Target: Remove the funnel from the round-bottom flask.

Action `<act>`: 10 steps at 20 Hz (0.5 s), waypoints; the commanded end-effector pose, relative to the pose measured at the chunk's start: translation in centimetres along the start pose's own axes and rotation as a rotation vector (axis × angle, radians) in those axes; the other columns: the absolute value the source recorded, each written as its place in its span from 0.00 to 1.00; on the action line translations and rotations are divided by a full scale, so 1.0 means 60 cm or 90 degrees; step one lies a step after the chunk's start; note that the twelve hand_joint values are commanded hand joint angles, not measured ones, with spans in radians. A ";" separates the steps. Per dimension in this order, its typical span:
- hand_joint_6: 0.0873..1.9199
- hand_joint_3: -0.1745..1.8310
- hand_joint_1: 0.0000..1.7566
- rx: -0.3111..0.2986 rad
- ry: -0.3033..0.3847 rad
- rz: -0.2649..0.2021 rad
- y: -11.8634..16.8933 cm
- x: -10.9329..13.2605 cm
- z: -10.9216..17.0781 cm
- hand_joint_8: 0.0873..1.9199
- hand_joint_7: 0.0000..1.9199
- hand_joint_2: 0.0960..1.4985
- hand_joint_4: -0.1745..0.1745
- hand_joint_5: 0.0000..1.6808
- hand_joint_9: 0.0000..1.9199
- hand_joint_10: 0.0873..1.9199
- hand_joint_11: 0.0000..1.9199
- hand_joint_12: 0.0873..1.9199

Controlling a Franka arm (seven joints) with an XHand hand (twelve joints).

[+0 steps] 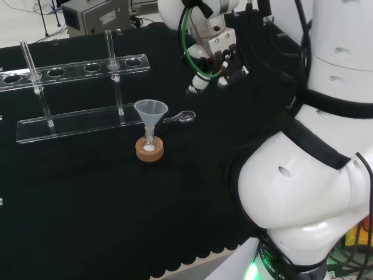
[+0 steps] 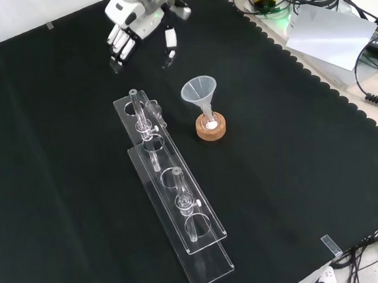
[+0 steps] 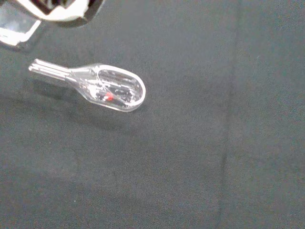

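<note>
Hand (image 2: 141, 28) hangs over the cloth (image 2: 297, 172) near the top edge in the front view, above and left of the funnel (image 2: 200, 91), well apart from it. Fingers (image 2: 120, 49) point down toward the cloth, fairly straight and spread, thumb (image 2: 170, 42) set apart from them; nothing held between them, hand is relaxed and empty. In the head view the hand (image 1: 218, 61) is up right of the funnel (image 1: 151, 111), with the arm's big white links (image 1: 315, 175) at the right of the view.

Funnel sits upright with its stem down in the neck of the round-bottom flask (image 2: 210, 122), which rests in a cork ring (image 2: 211, 127) near the middle of the cloth. Flask glass is hard to make out; a white spot shows at the ring's centre.

Clear test tube rack (image 2: 174, 196) lies just left of the cork ring in the front view, running toward the lower edge, with a few glass tubes (image 2: 141, 119) standing in it. A small clear scoop (image 3: 102, 88) lies flat on the cloth under the wrist camera; in the head view it lies just right of the funnel (image 1: 182, 117), touching the rack's end or just beside it, can't tell.

Open cloth to the right of and below the funnel in the front view, out to the scalloped edge (image 2: 315, 71). Bare cloth also between hand and funnel.
</note>
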State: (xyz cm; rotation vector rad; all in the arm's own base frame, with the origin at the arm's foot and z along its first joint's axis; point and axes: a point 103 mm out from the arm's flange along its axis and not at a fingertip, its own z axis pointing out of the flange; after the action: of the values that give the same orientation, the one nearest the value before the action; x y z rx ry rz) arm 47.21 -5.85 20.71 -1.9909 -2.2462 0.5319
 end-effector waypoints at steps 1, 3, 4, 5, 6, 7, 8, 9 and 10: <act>0.00 0.37 0.44 -0.005 0.004 0.010 -0.061 0.002 -0.032 0.33 0.10 0.37 0.33 0.21 0.24 0.32 0.18 0.68; 0.00 0.37 0.44 -0.004 0.003 0.007 -0.074 0.006 -0.039 0.33 0.10 0.37 0.33 0.21 0.24 0.32 0.18 0.68; 0.00 0.37 0.44 -0.004 0.010 0.003 -0.083 0.007 -0.042 0.33 0.11 0.37 0.34 0.21 0.24 0.31 0.18 0.68; 0.00 0.37 0.44 -0.005 0.013 0.000 -0.090 0.010 -0.045 0.33 0.11 0.37 0.34 0.21 0.25 0.31 0.18 0.68; 0.00 0.37 0.44 -0.009 0.014 -0.004 -0.099 0.013 -0.048 0.33 0.11 0.37 0.34 0.21 0.25 0.31 0.19 0.68; 0.00 0.37 0.43 -0.015 0.015 -0.005 -0.107 0.018 -0.052 0.33 0.12 0.37 0.34 0.22 0.26 0.31 0.19 0.67; 0.00 0.37 0.43 -0.015 0.019 -0.010 -0.116 0.023 -0.056 0.32 0.13 0.38 0.34 0.22 0.27 0.30 0.20 0.67; 0.00 0.37 0.43 -0.010 0.025 -0.015 -0.122 0.027 -0.060 0.32 0.15 0.38 0.34 0.23 0.29 0.29 0.21 0.67; 0.00 0.37 0.43 -0.011 0.033 -0.020 -0.131 0.033 -0.064 0.32 0.16 0.38 0.35 0.23 0.30 0.29 0.22 0.66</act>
State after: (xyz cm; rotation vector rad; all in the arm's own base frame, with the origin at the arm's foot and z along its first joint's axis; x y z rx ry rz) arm 44.18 -5.64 23.85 -2.0053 -2.2424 0.5043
